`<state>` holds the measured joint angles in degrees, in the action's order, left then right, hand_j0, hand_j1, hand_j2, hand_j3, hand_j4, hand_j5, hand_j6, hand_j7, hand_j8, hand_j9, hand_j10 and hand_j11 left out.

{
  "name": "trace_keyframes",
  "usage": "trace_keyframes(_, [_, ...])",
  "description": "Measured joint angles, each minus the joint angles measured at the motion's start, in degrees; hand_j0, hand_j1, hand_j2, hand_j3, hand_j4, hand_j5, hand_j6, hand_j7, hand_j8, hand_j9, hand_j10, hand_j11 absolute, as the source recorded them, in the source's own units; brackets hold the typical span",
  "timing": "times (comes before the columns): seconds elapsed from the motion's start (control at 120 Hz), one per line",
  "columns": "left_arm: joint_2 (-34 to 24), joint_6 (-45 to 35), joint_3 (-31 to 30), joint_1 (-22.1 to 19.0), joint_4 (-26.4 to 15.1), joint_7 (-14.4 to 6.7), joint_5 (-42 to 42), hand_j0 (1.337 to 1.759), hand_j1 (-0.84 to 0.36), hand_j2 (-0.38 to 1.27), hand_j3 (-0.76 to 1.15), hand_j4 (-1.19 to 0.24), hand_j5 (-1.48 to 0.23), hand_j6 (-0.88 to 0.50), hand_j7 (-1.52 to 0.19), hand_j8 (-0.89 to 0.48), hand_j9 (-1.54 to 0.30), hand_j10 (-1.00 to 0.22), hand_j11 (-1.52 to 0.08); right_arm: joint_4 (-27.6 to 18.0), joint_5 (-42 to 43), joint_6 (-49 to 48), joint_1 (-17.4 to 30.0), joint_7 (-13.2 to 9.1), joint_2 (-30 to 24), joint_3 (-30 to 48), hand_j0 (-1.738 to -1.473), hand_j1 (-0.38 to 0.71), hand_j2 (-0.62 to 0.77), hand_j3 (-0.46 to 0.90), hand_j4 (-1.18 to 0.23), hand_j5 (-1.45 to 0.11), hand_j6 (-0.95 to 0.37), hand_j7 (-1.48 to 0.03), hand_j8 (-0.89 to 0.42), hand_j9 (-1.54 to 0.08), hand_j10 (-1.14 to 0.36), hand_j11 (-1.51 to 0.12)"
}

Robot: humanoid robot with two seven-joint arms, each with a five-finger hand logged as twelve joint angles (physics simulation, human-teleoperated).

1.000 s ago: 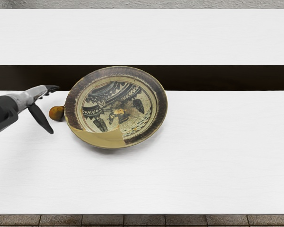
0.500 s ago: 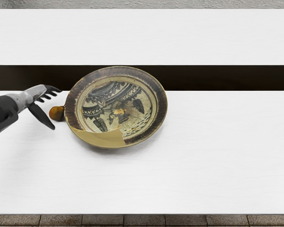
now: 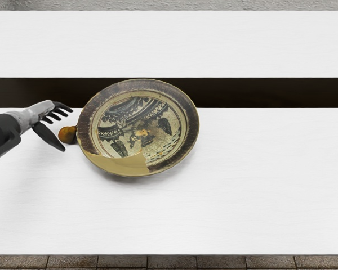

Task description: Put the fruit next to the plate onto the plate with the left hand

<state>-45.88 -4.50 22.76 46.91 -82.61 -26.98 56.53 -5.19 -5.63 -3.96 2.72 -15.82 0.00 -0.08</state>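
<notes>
A small orange-brown fruit [image 3: 67, 134] lies on the white table just left of the plate's rim [image 3: 188, 121], partly tucked beside it. The plate is round and brown-rimmed, with a dark painted pattern inside and a plain tan patch at its front. My left hand [image 3: 57, 125] comes in from the left edge and hovers just left of the fruit. Its dark fingers [image 3: 59, 111] are spread above the fruit and the thumb [image 3: 48, 136] points down to the fruit's left. The hand is open and holds nothing.
The white table [image 3: 242, 185] runs wide to the right and front of the plate. A dark gap [image 3: 270, 93] behind the plate separates it from a second white surface [image 3: 169, 42]. A tiled floor strip shows at the bottom edge.
The left hand has edged slightly right toward the fruit, and its fingers have fanned out from a closed bunch. Fruit and plate have not moved.
</notes>
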Motion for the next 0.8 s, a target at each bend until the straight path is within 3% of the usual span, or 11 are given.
trace_keyframes(0.8, [1.0,-4.3,-0.2,-0.8,0.9,0.1,0.6,1.658,-0.04,0.07,0.00,-0.33,-0.43,-0.34,-0.43,-0.34,-0.43,-0.33,-0.43,0.0,0.0,0.0,0.0,0.0,0.0,0.0,-1.658,-0.35,0.00,0.00,0.00,0.00,0.00,0.00,0.00,0.00,0.00,0.00])
